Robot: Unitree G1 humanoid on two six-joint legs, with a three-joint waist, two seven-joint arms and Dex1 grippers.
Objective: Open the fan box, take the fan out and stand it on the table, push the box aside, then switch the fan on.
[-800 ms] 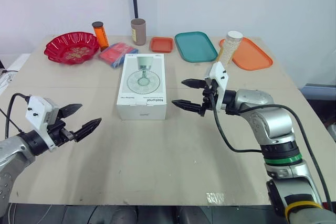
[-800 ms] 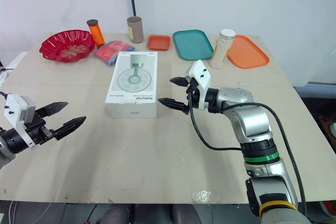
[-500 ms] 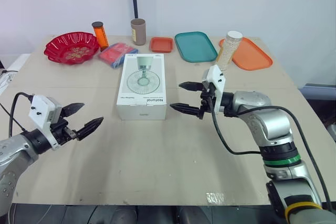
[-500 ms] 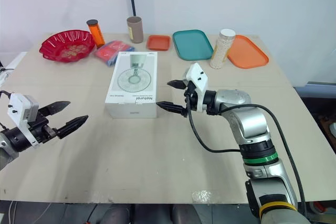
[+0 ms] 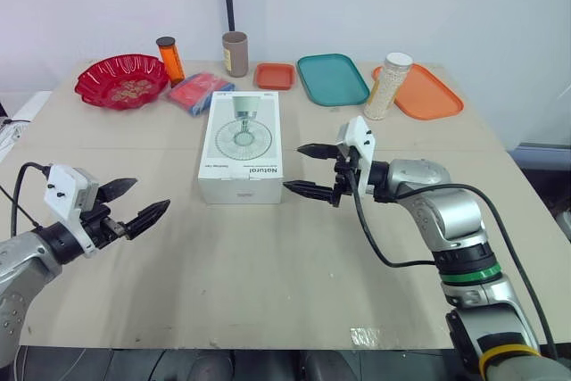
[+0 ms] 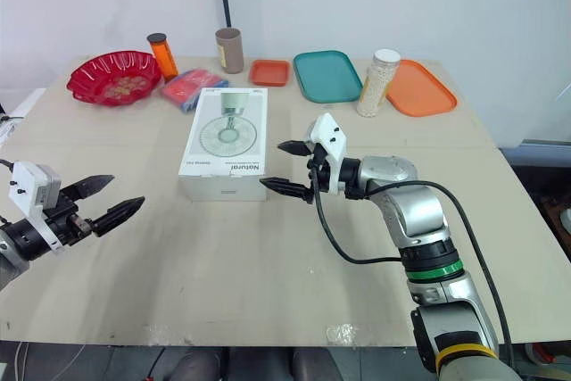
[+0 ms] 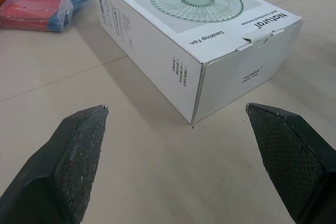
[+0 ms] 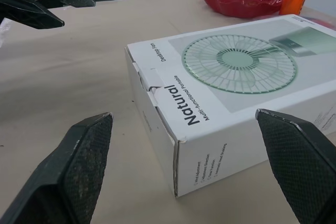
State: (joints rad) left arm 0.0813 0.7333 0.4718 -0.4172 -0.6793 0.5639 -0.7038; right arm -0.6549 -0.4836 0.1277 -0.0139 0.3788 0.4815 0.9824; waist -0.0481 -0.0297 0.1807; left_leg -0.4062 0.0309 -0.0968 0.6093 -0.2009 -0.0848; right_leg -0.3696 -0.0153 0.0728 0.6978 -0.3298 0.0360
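The white fan box [image 5: 241,144] lies flat and closed in the middle of the table, a fan picture and the word "Natural" on its lid; its tuck flap [image 8: 149,82] faces the table's front edge. My right gripper [image 5: 307,169] is open just right of the box's near right corner, fingers pointing at it, not touching. My left gripper [image 5: 134,202] hovers open over the table at front left, well apart from the box, with nothing between its fingers. Both wrist views look at the box [image 7: 194,40] from a short distance.
Along the far edge stand a red bowl [image 5: 121,80], an orange bottle [image 5: 169,58], a red and blue packet [image 5: 198,92], a brown cup [image 5: 235,53], a small orange tray [image 5: 274,75], a teal tray [image 5: 332,78], a jar of white grains [image 5: 389,85] and an orange tray [image 5: 426,94].
My right gripper has moved left, closer to the box's near right corner. The left gripper has stayed about where it was.
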